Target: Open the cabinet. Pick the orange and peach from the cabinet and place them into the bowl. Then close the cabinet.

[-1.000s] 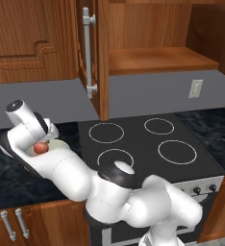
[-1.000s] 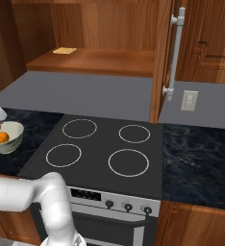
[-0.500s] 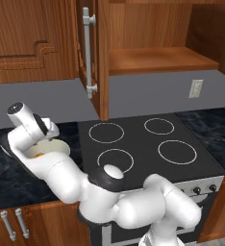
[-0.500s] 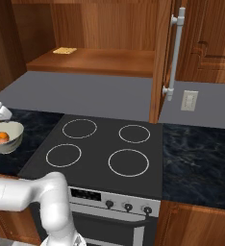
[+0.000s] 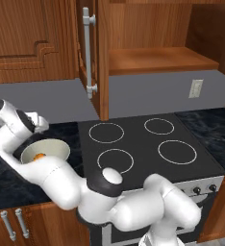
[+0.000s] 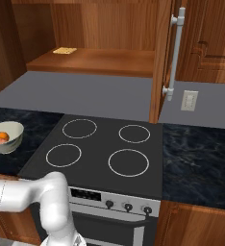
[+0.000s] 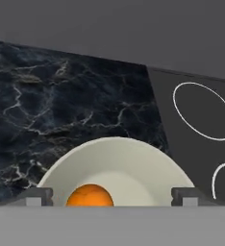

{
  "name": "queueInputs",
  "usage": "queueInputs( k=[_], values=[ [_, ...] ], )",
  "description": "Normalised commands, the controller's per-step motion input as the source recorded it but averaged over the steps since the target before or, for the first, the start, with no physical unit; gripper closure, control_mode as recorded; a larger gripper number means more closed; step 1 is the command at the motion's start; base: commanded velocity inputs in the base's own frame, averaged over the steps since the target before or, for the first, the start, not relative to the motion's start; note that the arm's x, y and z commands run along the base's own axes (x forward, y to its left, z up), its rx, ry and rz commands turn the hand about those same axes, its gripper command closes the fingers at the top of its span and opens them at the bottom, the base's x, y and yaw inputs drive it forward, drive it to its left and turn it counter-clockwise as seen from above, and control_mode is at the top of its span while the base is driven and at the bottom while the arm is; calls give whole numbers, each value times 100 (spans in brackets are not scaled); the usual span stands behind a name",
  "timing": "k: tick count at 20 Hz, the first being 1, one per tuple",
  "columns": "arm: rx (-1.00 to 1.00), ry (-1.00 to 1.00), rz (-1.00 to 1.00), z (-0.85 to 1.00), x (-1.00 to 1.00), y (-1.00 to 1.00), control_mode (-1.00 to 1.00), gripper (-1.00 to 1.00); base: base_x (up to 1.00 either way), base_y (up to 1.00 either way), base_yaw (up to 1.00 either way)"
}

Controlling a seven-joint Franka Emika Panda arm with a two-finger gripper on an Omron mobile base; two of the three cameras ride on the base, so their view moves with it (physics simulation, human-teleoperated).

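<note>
Two fruits lie in the bowl [image 6: 7,142] beneath a wide-open gripper [image 7: 109,196], leaving only the open cabinet [image 6: 163,57] to shut.

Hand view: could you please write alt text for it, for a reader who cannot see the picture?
A cream-white bowl sits on a dark marbled counter, with an orange inside it. The open pincer is just above the bowl, one dark fingertip on each side. The black stovetop with white burner rings lies to the right.
</note>
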Motion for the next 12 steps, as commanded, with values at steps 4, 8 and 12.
queueInputs(
  k=[4, 8, 12],
  values=[
    [-15, -38, -7, 92, -81, 25, -100, -100, 0, 0, 0],
    [-24, -52, -2, 56, -100, 2, -100, -100, 0, 0, 0],
    [-24, -60, 0, 13, -100, -12, -100, -100, 0, 0, 0]
  ],
)
